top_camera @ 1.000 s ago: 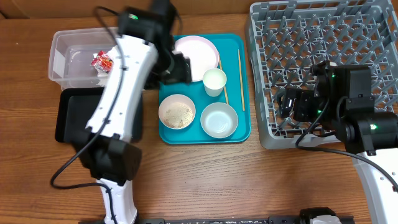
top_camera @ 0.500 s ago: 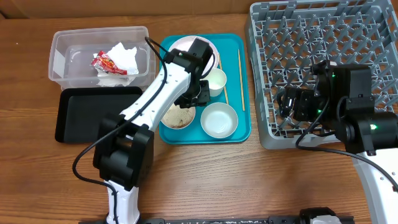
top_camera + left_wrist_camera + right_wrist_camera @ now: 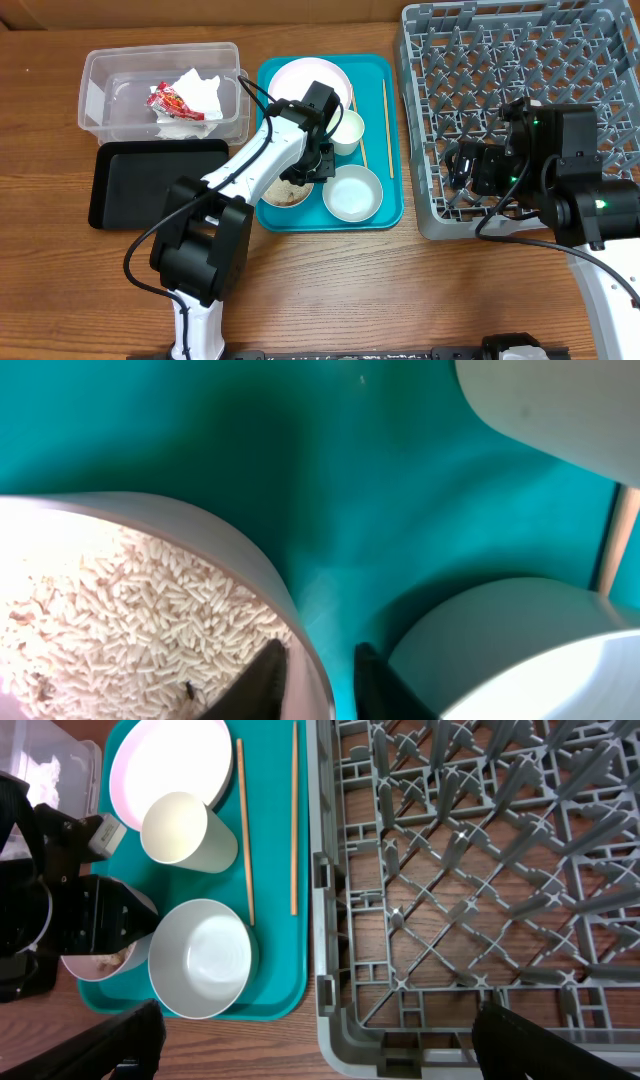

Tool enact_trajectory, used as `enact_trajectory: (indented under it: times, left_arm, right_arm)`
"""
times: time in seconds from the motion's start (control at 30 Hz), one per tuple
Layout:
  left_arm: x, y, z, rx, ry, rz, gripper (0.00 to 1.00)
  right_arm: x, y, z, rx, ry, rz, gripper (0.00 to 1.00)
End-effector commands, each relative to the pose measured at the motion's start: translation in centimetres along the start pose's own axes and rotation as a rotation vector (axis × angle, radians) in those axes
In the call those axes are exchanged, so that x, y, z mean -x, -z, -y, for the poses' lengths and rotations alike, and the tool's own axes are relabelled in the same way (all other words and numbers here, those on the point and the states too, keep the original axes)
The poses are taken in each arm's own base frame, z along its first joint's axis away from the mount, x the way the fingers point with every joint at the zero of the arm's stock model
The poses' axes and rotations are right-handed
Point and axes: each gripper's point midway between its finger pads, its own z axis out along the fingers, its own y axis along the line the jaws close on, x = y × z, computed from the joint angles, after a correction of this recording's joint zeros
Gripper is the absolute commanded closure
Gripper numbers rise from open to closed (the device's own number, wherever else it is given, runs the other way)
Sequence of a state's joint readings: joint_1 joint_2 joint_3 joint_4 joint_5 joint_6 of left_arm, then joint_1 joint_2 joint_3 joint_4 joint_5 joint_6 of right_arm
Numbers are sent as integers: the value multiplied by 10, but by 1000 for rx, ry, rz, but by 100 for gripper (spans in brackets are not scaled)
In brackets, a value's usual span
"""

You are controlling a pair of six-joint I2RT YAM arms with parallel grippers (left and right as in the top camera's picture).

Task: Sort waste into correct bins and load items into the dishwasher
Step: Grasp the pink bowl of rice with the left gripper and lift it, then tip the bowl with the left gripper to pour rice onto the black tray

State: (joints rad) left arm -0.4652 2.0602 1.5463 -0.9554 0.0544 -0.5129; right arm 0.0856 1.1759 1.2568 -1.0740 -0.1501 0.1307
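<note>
Left pincer [image 3: 318, 682] low over teal tray [image 3: 180, 430], wrist downward, jaws closing on small white dish [image 3: 220, 540] rim.

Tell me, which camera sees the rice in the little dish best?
The left wrist view: the rice shows close up, each grain clear. Overhead, the left arm hides part of it. The right wrist view shows only a sliver.

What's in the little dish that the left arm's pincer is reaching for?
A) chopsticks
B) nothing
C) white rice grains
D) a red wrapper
C: the left wrist view shows the small dish filled with white rice grains, with the left pincer straddling its rim, one finger inside and one outside.
</note>
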Motion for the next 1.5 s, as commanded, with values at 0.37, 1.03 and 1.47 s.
enact_trajectory:
  times: [0.37,1.03,1.47]
  left_arm:
    - [-8,-10,-16,76,-24,-2,96]
    - [11,142,-71,-64,70,-24,96]
    - [13,155,-138,-612,19,10,96]
  right_arm:
    - [7,6,-5,20,2,20,0]
    - [6,6,-8,38,3,17,0]
    - [6,6,-11,58,4,16,0]
